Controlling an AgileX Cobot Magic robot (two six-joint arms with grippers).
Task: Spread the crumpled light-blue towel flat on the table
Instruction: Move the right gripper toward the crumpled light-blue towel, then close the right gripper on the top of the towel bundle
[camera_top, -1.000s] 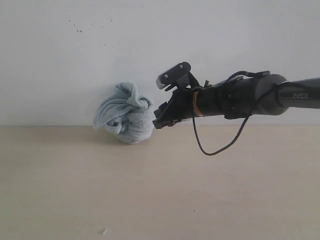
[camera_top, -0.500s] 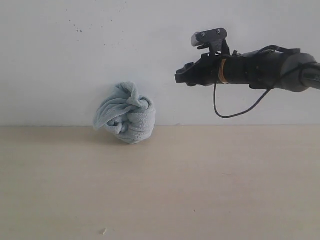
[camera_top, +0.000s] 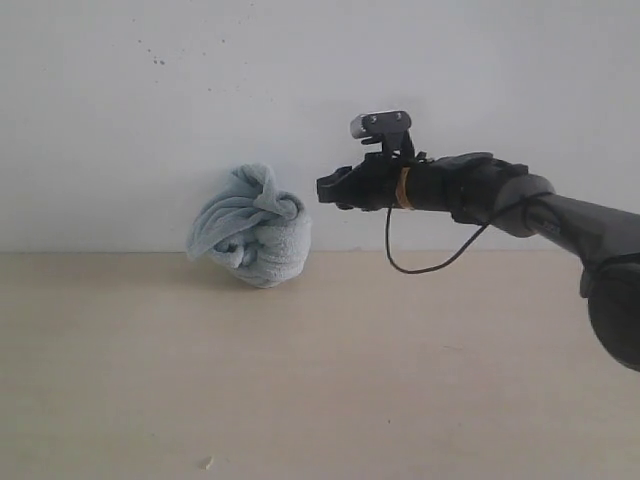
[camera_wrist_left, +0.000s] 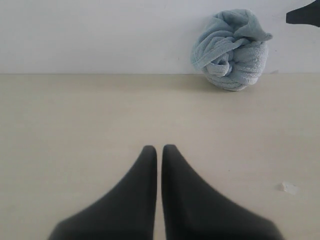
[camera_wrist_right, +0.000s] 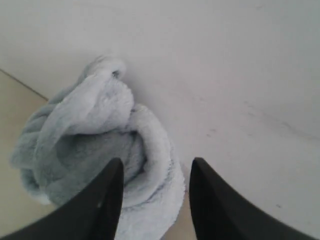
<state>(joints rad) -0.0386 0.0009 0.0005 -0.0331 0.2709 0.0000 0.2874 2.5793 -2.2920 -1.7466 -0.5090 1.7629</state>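
The light-blue towel (camera_top: 252, 228) sits balled up on the beige table (camera_top: 420, 380), right against the white wall. My right gripper (camera_top: 322, 190) hovers in the air just right of the towel's upper part, a short gap away and pointing at it. In the right wrist view this gripper (camera_wrist_right: 157, 161) is open, with nothing between its fingers, and the towel (camera_wrist_right: 95, 135) lies just beyond them. My left gripper (camera_wrist_left: 159, 148) is shut and empty, high over bare table, far from the towel (camera_wrist_left: 232, 50). The left gripper is not visible in the exterior view.
A white wall (camera_top: 300, 80) rises directly behind the towel. A small white speck (camera_top: 207, 463) lies near the table's front edge, and it shows again as a speck (camera_wrist_left: 289, 187) in the left wrist view. The right arm's cable (camera_top: 430, 262) hangs in a loop.
The right gripper lifted from beside the towel's lower right, swung up and right, then came back down and left toward the towel's top. The towel has not moved.
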